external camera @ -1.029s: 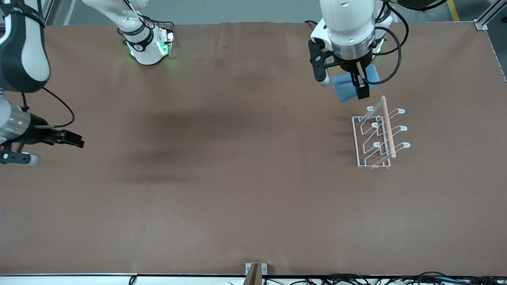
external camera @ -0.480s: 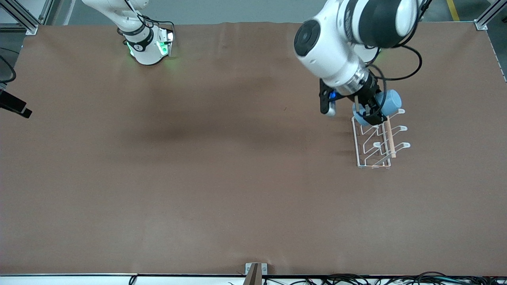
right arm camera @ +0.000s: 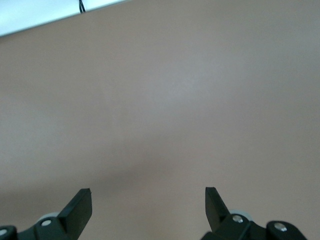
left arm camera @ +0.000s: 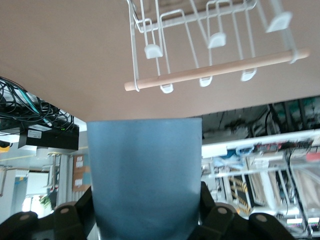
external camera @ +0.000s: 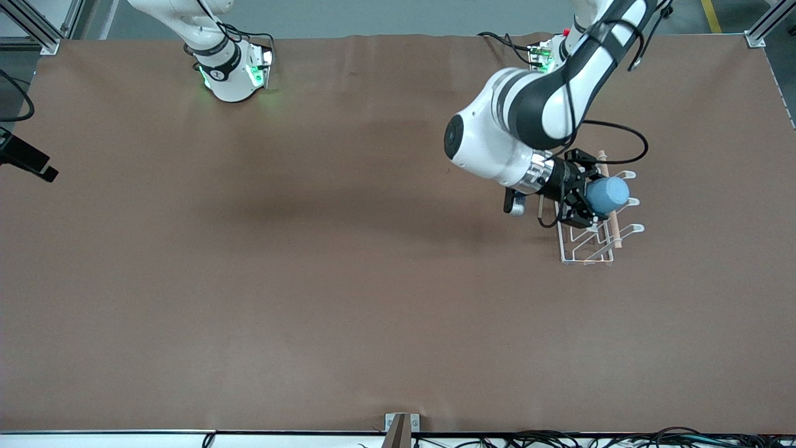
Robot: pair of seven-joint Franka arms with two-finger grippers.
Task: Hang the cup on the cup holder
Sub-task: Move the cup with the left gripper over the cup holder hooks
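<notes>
From the front view, at the right of the frame, the left gripper has its jaws clamped on the cup, a small plain light-blue tumbler with no handle and a matte skin. It hangs over the cup holder, a white wire rack with looped prongs and a pale wooden rod along its top, standing on the brown worktop. The right gripper waits at the frame's left edge.

In the left wrist view the cup fills the lower middle, slightly tapered, with the rack and its rod across the top.

In the right wrist view the right gripper shows its jaws wide apart over bare worktop.
</notes>
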